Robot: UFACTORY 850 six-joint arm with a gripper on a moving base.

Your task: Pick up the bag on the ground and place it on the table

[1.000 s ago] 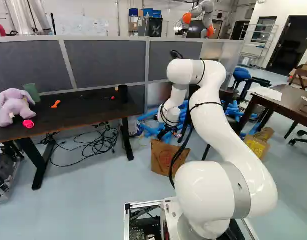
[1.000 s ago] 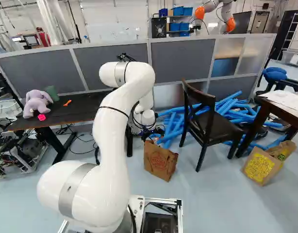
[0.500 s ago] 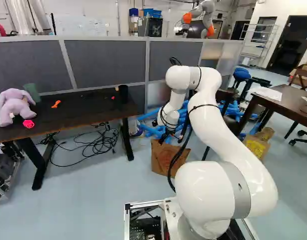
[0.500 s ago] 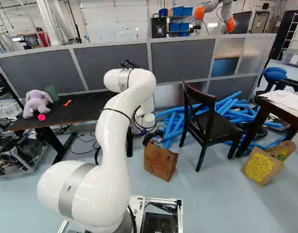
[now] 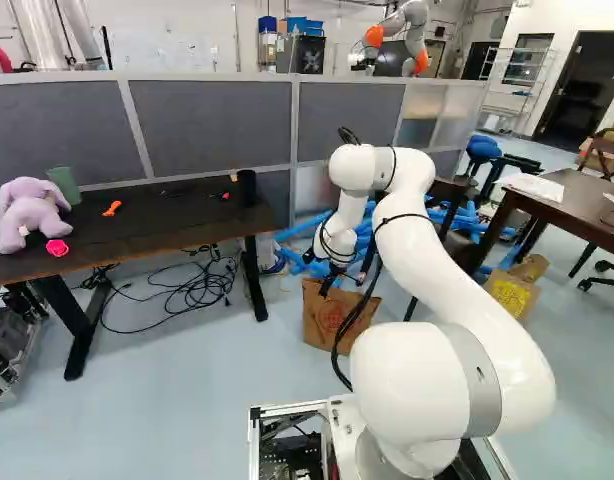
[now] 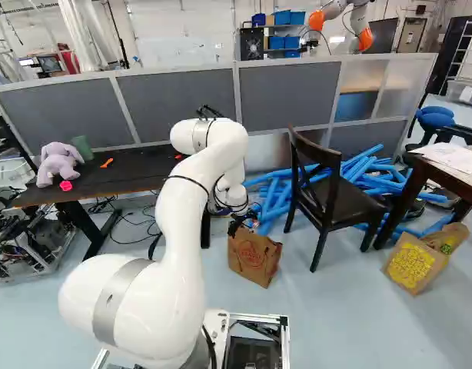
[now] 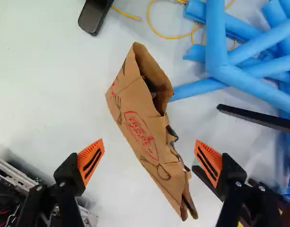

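Observation:
My gripper hangs over the top of the brown paper bag in the right base view. In the left base view the bag stands on the floor just below the wrist. Seen from the wrist, the gripper is open wide, one orange pad to each side of the bag, which lies below and between them with its mouth open. Neither pad touches it. The black table stands at the left of the left base view.
A purple plush toy sits on the table. A dark chair and blue foam tubes are right of the bag in the right base view, with another paper bag farther right. Another robot stands behind the partition.
The arm's upper part has come lower, and in the right base view the wrist has shifted right, over the bag. Bag and base have stayed put; the gripper has remained open.

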